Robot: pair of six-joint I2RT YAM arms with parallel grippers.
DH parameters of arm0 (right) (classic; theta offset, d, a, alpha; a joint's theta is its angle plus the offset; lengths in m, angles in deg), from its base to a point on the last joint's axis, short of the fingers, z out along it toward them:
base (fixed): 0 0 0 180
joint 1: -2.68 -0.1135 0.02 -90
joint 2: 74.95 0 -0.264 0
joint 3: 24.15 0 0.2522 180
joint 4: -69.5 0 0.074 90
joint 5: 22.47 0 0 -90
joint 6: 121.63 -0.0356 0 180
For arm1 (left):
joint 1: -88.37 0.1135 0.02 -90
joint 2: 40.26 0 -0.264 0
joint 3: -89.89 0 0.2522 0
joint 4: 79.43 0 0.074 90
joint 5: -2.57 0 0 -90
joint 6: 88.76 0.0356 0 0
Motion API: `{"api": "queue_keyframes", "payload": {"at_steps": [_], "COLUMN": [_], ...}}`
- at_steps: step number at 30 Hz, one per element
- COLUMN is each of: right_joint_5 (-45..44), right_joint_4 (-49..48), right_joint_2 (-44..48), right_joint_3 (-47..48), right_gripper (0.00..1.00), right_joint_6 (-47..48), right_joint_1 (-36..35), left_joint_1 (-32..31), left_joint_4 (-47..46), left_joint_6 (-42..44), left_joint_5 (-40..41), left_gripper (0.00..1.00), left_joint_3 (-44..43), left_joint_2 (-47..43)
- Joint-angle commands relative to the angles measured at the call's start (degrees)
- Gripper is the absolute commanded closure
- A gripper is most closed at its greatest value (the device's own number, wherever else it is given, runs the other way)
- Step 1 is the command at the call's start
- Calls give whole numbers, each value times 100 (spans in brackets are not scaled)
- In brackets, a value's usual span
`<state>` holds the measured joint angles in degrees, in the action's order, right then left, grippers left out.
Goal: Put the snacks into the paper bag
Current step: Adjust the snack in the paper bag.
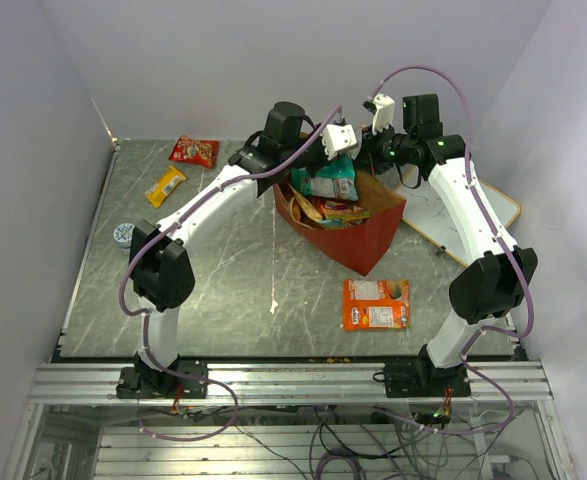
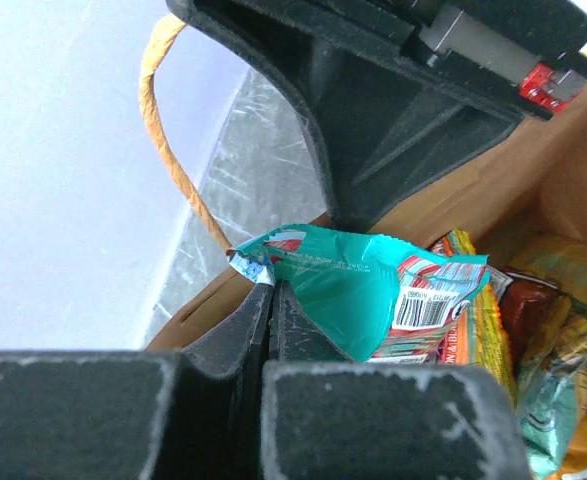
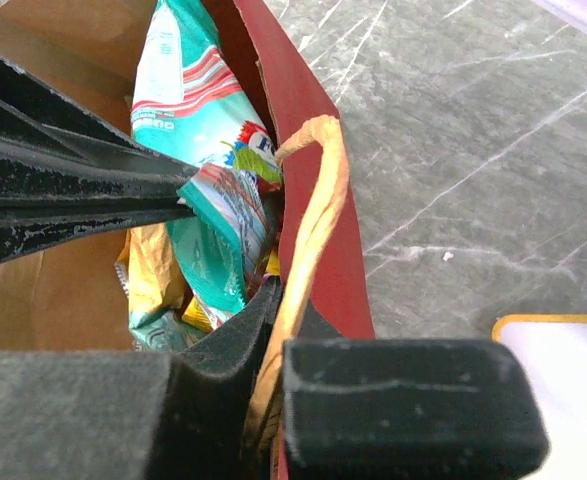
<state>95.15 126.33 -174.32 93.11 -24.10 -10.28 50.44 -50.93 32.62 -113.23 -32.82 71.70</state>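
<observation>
The red paper bag stands open mid-table with several snacks inside. My left gripper is over its mouth, shut on the corner of a teal packet. In the left wrist view the jaws pinch the packet's edge above the gold and orange packets in the bag. My right gripper is at the bag's far rim. In the right wrist view it is shut on the red bag wall and a tan handle.
An orange flat pack lies in front of the bag. A red packet and a yellow packet lie at the far left, with a small round object near the left edge. A white board lies right of the bag.
</observation>
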Motion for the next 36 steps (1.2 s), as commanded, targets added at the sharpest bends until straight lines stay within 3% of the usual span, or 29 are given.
{"api": "queue_keyframes", "payload": {"at_steps": [1, 9, 23, 32, 36], "right_joint_5": [30, -18, 121, 91, 47], "right_joint_4": [45, 74, 144, 144, 128], "right_joint_2": [79, 62, -204, -249, -202], "right_joint_3": [125, 195, 432, 390, 343], "right_gripper": [100, 100, 100, 100, 100], "right_joint_6": [-2, 11, -6, 9, 20], "right_joint_1": [30, 45, 56, 61, 60], "left_joint_1": [-4, -2, -18, -14, -13], "left_joint_4": [-557, -477, 728, 955, 1680], "left_joint_6": [479, 959, 1586, 1509, 1972], "left_joint_5": [193, 85, -681, -823, -1044], "left_gripper": [93, 93, 93, 93, 93], "left_joint_3": [-21, 213, 1370, 1273, 929], "left_joint_2": [-114, -61, -872, -802, -670]}}
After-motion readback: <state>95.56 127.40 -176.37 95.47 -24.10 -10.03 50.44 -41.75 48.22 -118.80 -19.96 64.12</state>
